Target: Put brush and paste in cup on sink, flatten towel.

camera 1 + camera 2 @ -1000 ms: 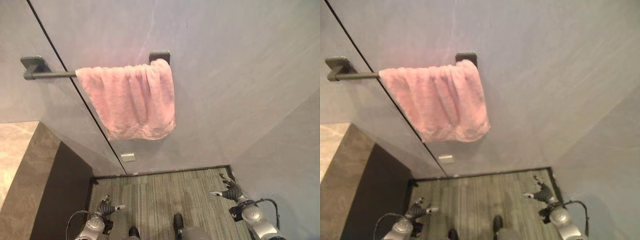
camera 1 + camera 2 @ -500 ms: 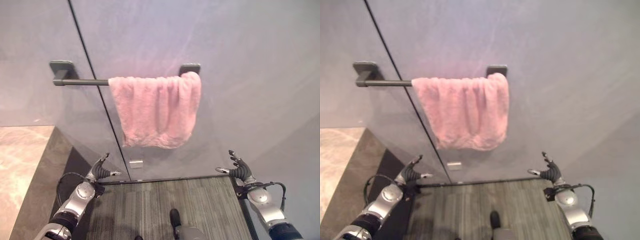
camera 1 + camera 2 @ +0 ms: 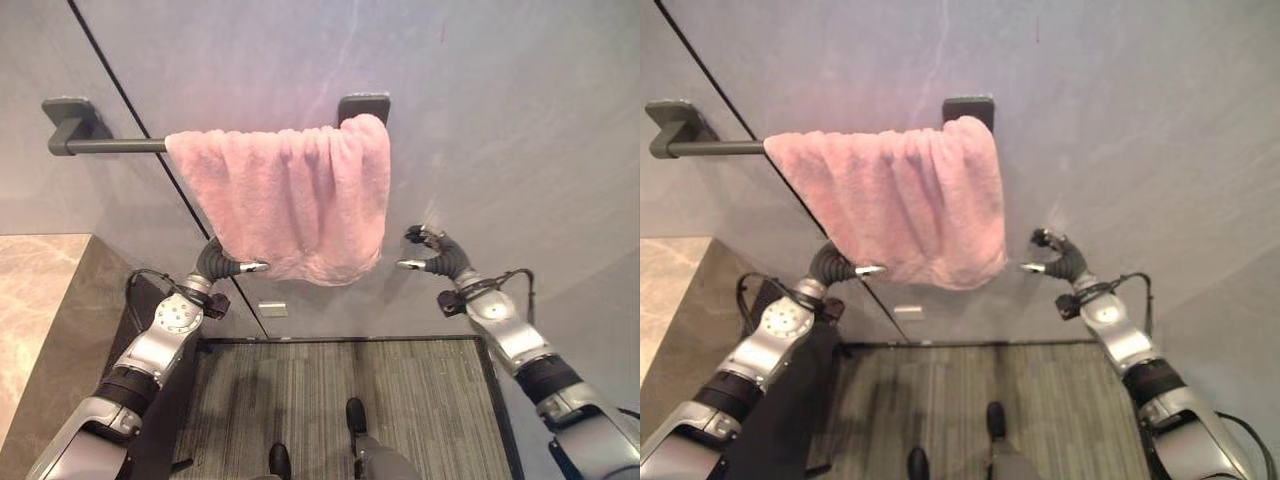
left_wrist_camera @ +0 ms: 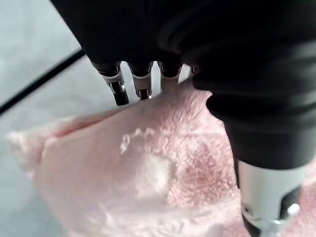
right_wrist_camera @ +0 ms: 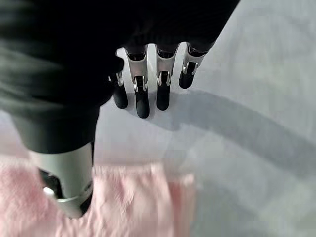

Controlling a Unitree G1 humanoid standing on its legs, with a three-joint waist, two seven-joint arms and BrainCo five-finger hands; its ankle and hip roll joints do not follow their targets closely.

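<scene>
1. The right hand (image 5: 74, 64) has a dark ribbed cover across the near part of the view, with its silver, dark-tipped fingers (image 5: 142, 94) running out from it in a row, fairly straight and a little apart.
2. The fingers hold nothing; past their tips lies a plain pale grey wall (image 5: 256, 98), and a soft shadow crosses it just beyond them.
3. The silver thumb (image 5: 66, 182) stands apart from the fingers and reaches toward a fluffy pink terry towel (image 5: 133, 207).
4. The thumb's dark tip does not touch the towel's pile.
5. The towel's edge ends beside the thumb, with bare wall beyond.
</scene>
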